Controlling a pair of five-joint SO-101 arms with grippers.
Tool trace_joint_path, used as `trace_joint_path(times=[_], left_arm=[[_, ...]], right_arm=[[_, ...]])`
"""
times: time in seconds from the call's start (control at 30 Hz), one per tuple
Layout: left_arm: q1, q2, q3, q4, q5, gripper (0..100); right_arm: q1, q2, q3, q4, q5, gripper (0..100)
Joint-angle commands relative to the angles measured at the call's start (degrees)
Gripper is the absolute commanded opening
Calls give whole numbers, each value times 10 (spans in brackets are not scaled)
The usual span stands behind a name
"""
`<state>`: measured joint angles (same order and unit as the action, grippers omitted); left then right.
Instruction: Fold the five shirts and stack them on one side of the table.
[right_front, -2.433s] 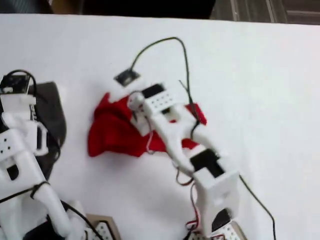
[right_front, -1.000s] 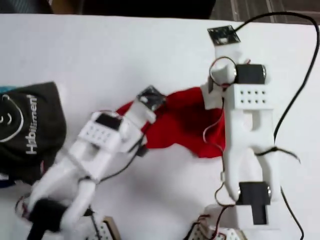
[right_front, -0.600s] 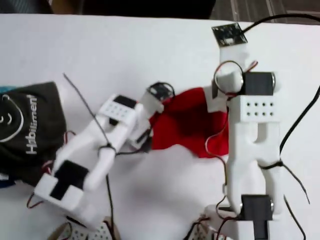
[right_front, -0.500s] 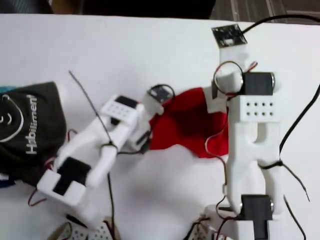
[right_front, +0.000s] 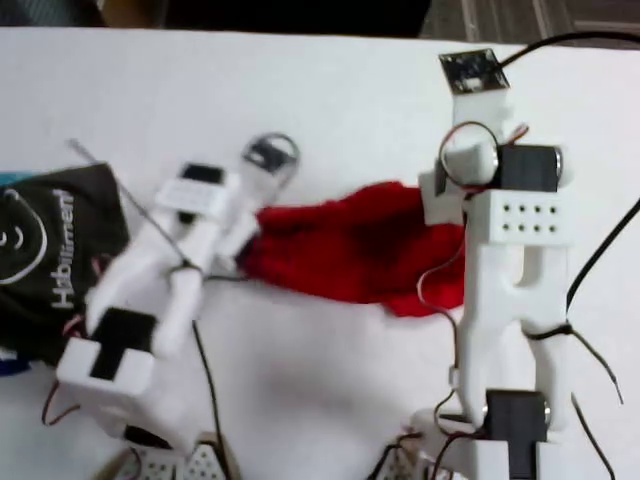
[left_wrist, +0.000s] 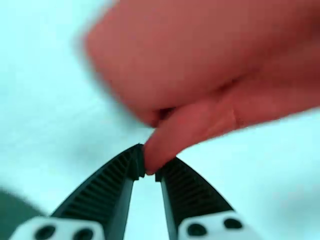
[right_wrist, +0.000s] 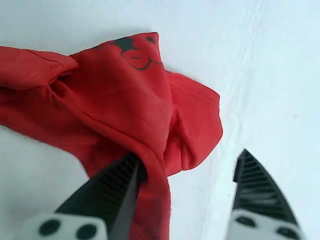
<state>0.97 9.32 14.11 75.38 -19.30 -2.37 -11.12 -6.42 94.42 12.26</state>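
- Red soft cloth shirt (right_front: 350, 255) lies bunched into a long band at the middle of the white flat desk (right_front: 300, 100). In the high view it runs from 9 o'clock to 3 o'clock, and its 3 o'clock end is thicker and sags toward 5 o'clock.
- At the band's 9 o'clock end, the left claw (left_wrist: 149, 167) is closed. Its two black ribbed fingers pinch a small fold of the red cloth between their tips.
- Over the shirt's 3 o'clock end, the right claw (right_wrist: 189, 162) is spread wide and holds nothing. One black finger (right_wrist: 120, 185) touches the red folds, and the other hangs over bare desk just beside the cloth's edge.
- From the right wrist, the shirt shows several overlapping folds and a dark print on its upper layer.
- In the high view the white right arm (right_front: 515, 300) covers part of the shirt's 3 o'clock end.
- A dark grey folded shirt (right_front: 50, 250) with pale lettering lies at the desk's 9 o'clock edge, apart from the red one. The white left arm (right_front: 150, 290) lies between them, overlapping the dark shirt's near edge.
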Motion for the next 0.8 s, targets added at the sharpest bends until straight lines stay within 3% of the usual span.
trace_joint_path(times=[0.0,0.03,0.1,0.27,0.5,0.77], left_arm=[[-70,-4,-100,84,-7,26],[-89,-4,-130,110,-8,26],[-124,-4,-189,163,-20,26],[-183,-4,-328,264,-31,26],[-216,-40,-376,269,-28,26],[-214,-222,-375,269,-26,26]], right_arm=[[6,-22,-4,-33,-1,64],[7,-22,-4,-44,-2,3],[7,-22,-4,-59,-1,43],[4,-29,-27,-86,0,20],[7,-29,-131,-71,0,20],[5,-61,-227,-2,0,20]])
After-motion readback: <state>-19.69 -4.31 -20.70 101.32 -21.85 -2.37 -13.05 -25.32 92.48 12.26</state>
